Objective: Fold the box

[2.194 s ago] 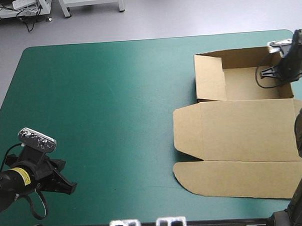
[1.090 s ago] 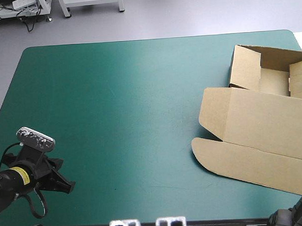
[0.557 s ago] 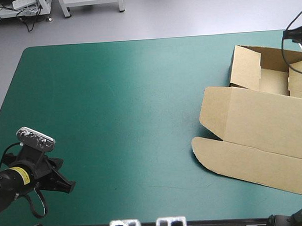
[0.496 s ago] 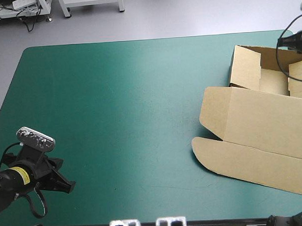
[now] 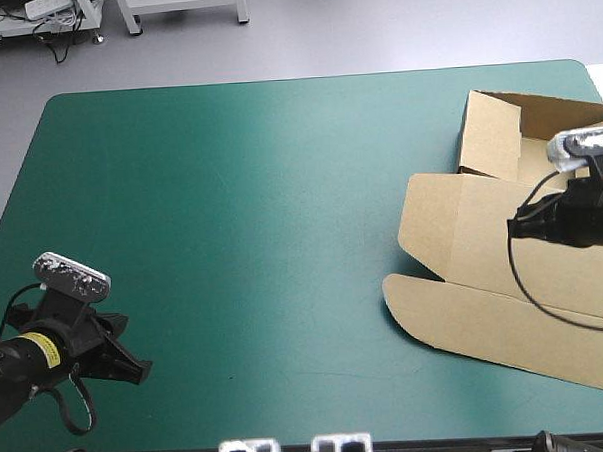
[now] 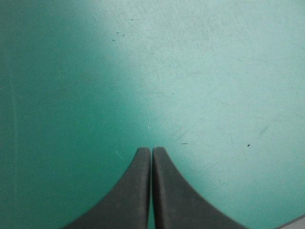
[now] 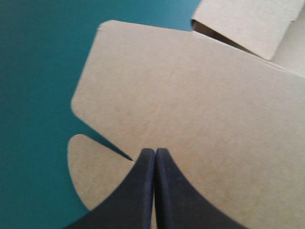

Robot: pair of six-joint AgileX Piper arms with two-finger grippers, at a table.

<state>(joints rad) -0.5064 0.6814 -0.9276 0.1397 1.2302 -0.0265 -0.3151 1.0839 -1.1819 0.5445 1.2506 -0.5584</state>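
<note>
We judge wall-tucking underway | black-finned right gripper (image 7: 155, 151) clenched, empty, over brown cardboard box (image 5: 462, 229) — next needs opening to grip | left gripper (image 6: 151, 150) clenched, idle

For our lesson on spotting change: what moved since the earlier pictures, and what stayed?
The box slid toward the robot's right and turned slightly. The right gripper, only partly in sight just before, now hovers shut over its flat lid. The left gripper stayed put, shut.
</note>
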